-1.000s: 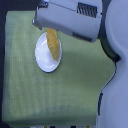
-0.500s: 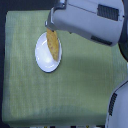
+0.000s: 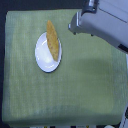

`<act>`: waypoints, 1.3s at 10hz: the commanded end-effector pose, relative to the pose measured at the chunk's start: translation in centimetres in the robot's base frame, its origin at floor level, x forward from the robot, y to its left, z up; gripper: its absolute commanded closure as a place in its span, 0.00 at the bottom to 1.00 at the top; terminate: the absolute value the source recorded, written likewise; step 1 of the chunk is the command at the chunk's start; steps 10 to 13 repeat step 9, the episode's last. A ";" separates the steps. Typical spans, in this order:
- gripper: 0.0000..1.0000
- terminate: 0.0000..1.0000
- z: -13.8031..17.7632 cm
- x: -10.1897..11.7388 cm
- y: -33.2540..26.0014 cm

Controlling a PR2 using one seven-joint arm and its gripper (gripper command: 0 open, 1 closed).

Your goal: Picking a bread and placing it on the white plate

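Note:
The bread (image 3: 52,39), a long golden-brown piece, lies lengthwise on the right half of the white plate (image 3: 44,56). Its upper tip reaches past the plate's far rim onto the cloth. The plate sits left of the middle in the exterior view. My gripper (image 3: 75,25) is the grey end of the arm coming in from the top right. It hangs to the right of the bread, apart from it and holding nothing. Its fingers blur into one grey shape, so their spacing does not show.
A green cloth (image 3: 90,85) covers the table and runs out to dark edges at the left, top and bottom. The bulky white-grey arm (image 3: 107,25) fills the top right corner above the cloth.
The arm has pulled back from over the plate's top toward the exterior view's right. The bread stays lying on the plate, with the gripper off it.

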 end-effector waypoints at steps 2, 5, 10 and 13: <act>0.00 0.00 -0.8 0.0 -9.4; 0.00 0.00 -1.4 1.4 -11.6; 0.00 1.00 -2.3 1.7 -13.1; 0.00 1.00 -2.3 1.7 -13.1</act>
